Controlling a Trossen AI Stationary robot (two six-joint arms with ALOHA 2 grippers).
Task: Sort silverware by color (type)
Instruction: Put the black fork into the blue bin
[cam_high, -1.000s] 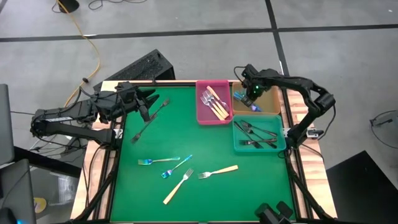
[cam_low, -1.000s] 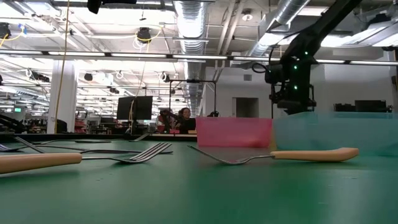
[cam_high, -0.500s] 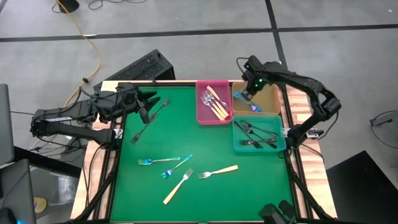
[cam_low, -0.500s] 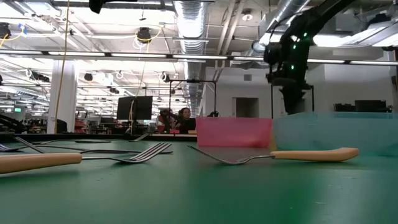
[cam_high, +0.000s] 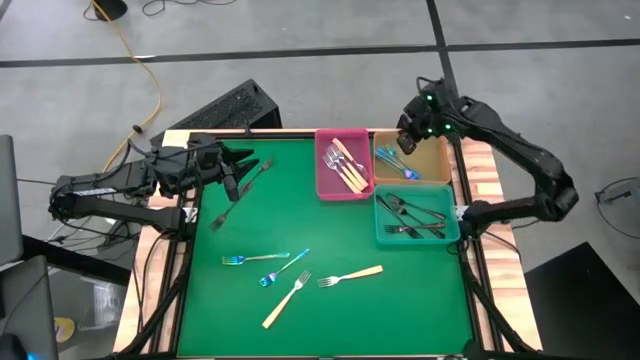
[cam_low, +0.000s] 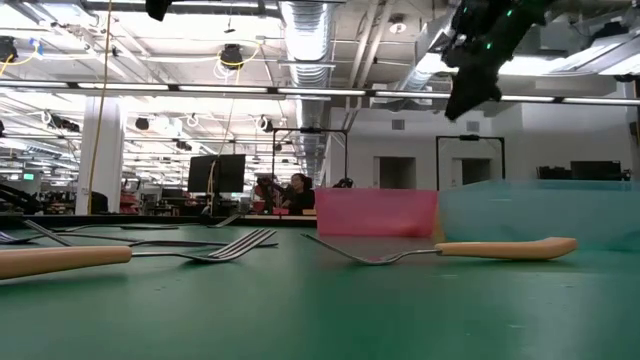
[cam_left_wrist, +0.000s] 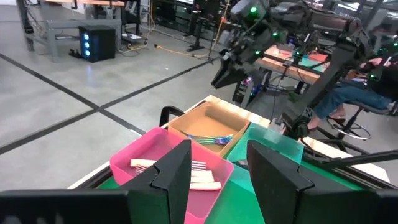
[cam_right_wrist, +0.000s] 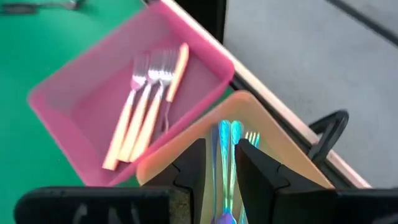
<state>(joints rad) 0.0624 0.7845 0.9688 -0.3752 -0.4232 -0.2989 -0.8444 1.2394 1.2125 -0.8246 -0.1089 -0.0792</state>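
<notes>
On the green table lie two blue forks (cam_high: 266, 266), two tan-handled forks (cam_high: 350, 275) (cam_high: 285, 300) and two black forks (cam_high: 228, 212) (cam_high: 258, 170). A pink bin (cam_high: 324, 170) holds tan-handled forks, a tan bin (cam_high: 432, 158) holds blue forks (cam_right_wrist: 225, 140), and a teal bin (cam_high: 450, 228) holds black forks. My right gripper (cam_high: 408, 138) hangs high over the tan bin, slightly open, with nothing between its fingers (cam_right_wrist: 189, 171). My left gripper (cam_high: 243, 170) is raised over the far left of the table, above a black fork, open and holding nothing (cam_left_wrist: 217, 171).
The three bins stand together at the table's far right. The loose forks lie in the near middle and far left of the green mat (cam_high: 400, 300). A wooden rim (cam_high: 490, 180) frames the table. In the low view a tan-handled fork (cam_low: 480, 248) lies close in front.
My right gripper has risen well above the tan bin and drawn a little toward the table's far right corner, tipping toward level. Its fingers keep the same gap. The blue forks stay in the tan bin.
</notes>
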